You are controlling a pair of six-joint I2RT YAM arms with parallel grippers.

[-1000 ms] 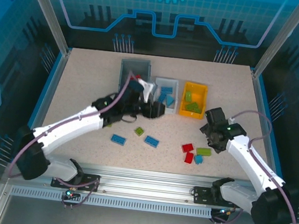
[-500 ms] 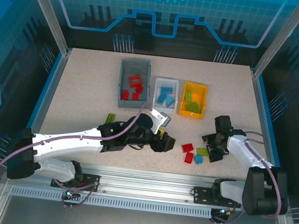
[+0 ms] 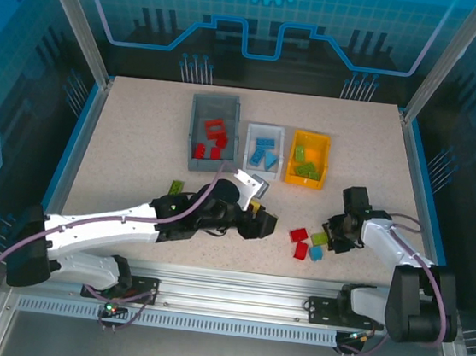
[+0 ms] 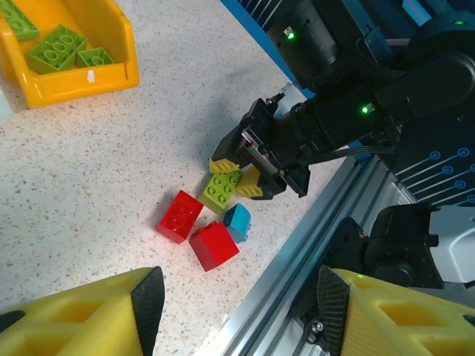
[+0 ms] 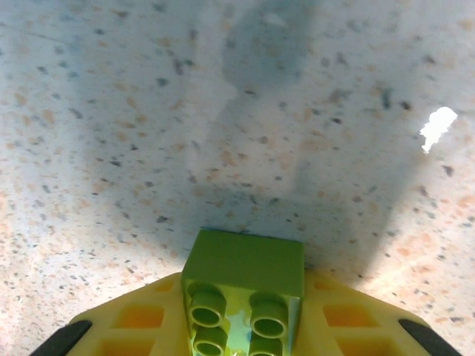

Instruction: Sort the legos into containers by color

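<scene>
Pinching lime brick (image 4: 221, 190) with right tool (image 4: 236, 178) at table's (image 3: 140, 132) 4 o'clock, likely for carrying to yellow bin (image 4: 82, 80) at 12 o'clock; left tool (image 4: 236, 311) spread, empty, hovering near red bricks (image 4: 178, 215).

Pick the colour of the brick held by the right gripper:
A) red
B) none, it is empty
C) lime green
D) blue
C: the right gripper is clamped on a lime green brick, studs facing its wrist camera.
</scene>
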